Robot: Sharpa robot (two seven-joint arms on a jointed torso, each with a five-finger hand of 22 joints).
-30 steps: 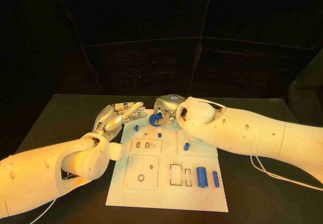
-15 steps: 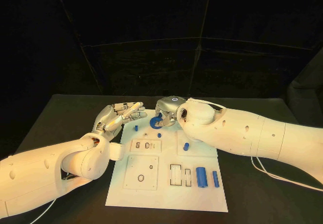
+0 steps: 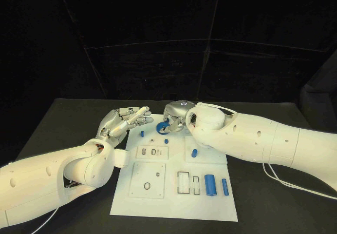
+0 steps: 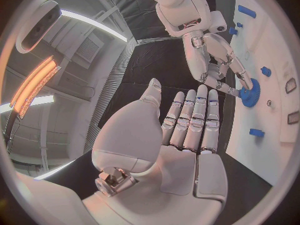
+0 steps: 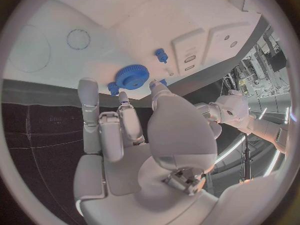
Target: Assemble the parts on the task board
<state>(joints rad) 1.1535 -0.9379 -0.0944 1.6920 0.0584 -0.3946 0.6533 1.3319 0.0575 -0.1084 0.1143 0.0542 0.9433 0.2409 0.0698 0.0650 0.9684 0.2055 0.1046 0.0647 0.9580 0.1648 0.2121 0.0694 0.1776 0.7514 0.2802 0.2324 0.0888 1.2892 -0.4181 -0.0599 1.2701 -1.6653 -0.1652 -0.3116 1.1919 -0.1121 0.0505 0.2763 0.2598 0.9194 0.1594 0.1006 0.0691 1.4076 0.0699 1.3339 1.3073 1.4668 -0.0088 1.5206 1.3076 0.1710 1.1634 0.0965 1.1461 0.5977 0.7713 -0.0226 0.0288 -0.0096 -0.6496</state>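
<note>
1. The flat white rectangular task board (image 3: 176, 195) lies in the middle of the black table (image 3: 63, 122), its long side running away from the robot.
2. The right hand (image 3: 176, 117) is at the far end of the board, its fingers (image 4: 240, 77) reaching down to a round blue toothed gear (image 3: 163, 127). In the left wrist view the fingertips touch the gear's rim; whether they actually clamp it I cannot tell.
3. In the right wrist view the gear (image 5: 131, 76) lies flat against the white board just beyond the fingertips, with a small blue peg (image 5: 162, 55) near it.
4. The left hand (image 3: 125, 122) is raised beside the board's far left corner, released and holding nothing, fingers (image 4: 194, 120) straight and close together, pointing toward the gear.
5. Other small blue parts on the board: a short peg (image 3: 141, 133) just left of the gear, another (image 3: 166, 141) nearer the robot, and an upright blue piece (image 3: 195, 153) to the right of the middle.
6. At the near right of the board a thick blue cylinder (image 3: 210, 185) lies beside a thinner blue rod (image 3: 225, 186), both lengthwise and apart from each other.
7. Rectangular recesses (image 3: 184, 183) lie left of the cylinder, and a square plate with an oval hole (image 3: 147, 185) is further left.
8. No brand, label or readable writing can be made out on the board or the parts.
</note>
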